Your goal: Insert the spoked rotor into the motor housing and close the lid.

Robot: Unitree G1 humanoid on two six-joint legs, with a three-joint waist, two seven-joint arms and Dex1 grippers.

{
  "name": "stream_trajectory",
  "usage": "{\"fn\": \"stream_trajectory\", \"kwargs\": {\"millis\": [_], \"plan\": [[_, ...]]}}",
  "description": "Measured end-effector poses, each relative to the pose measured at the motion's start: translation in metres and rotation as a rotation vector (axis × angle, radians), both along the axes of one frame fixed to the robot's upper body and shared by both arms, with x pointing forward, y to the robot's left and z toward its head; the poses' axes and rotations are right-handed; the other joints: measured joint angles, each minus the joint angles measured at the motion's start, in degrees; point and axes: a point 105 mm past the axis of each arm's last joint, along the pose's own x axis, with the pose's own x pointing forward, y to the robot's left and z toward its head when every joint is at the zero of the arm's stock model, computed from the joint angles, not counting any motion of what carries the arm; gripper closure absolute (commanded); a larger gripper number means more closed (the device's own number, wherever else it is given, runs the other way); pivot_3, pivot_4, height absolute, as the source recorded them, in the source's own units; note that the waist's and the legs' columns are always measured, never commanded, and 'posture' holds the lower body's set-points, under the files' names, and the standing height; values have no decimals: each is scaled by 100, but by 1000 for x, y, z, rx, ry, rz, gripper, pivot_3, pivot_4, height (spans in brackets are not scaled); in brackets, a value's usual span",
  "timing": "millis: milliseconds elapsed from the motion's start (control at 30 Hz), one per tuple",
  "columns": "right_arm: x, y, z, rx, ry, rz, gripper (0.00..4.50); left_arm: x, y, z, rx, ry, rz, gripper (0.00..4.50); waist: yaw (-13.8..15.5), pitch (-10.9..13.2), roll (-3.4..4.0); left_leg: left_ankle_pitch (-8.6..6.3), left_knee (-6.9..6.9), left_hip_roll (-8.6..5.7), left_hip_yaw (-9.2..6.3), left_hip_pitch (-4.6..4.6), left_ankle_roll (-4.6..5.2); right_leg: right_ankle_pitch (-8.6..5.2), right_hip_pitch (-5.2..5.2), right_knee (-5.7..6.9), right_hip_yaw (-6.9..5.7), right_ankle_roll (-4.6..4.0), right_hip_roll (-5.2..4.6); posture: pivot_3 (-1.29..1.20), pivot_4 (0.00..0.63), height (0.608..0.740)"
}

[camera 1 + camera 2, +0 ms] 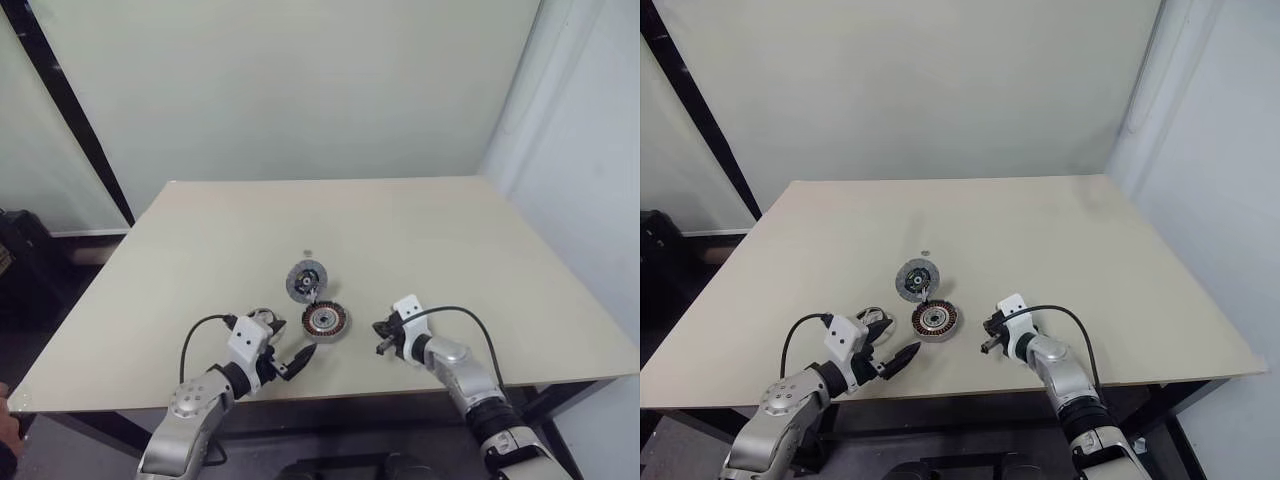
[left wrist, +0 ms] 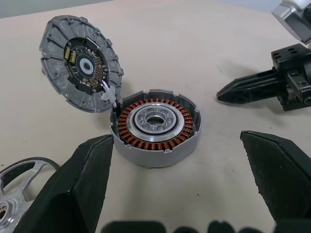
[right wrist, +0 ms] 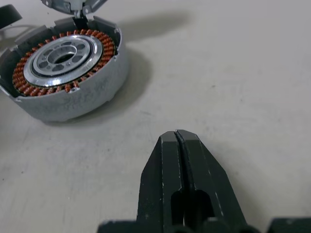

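I am holding both grippers low over the table (image 1: 420,230), either side of the housing (image 2: 155,127), which is sitting open with its copper windings showing around the pale centre. My right gripper (image 3: 177,141) is resting just to the right of the housing with its two black fingers pressed together on nothing at all; my left gripper (image 2: 177,160) is hanging on the housing's near left with its fingers spread wide and nothing between them. The lid (image 2: 81,70) is standing tilted up at the housing's far left edge, seemingly hinged or wired to it, its circuit face turned toward me. The rotor (image 2: 17,187) is lying flat on the table just left of the housing, close beside my left finger, still outside it. I am judging that the rotor is the next thing to lift, and the risks are plain: a thin flat disc may be slipping out of a wide grasp or scraping along the table; it could be going in tilted and jamming against the windings; my closed right gripper, so near, might be nudging the housing sideways; and the raised lid could be dropping shut before the rotor is seated.
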Motion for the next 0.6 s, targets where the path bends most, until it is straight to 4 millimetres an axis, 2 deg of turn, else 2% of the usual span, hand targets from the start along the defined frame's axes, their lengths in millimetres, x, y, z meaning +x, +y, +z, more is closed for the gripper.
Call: {"fn": "stream_trajectory", "kwargs": {"millis": [600], "plan": [[-1, 2, 4, 1, -18, 9, 4482, 0, 3, 0, 1, -2, 15, 0, 0, 0, 0, 0, 0, 0, 0, 0, 0, 0, 0, 0, 0, 0, 0, 0, 0, 740]]}}
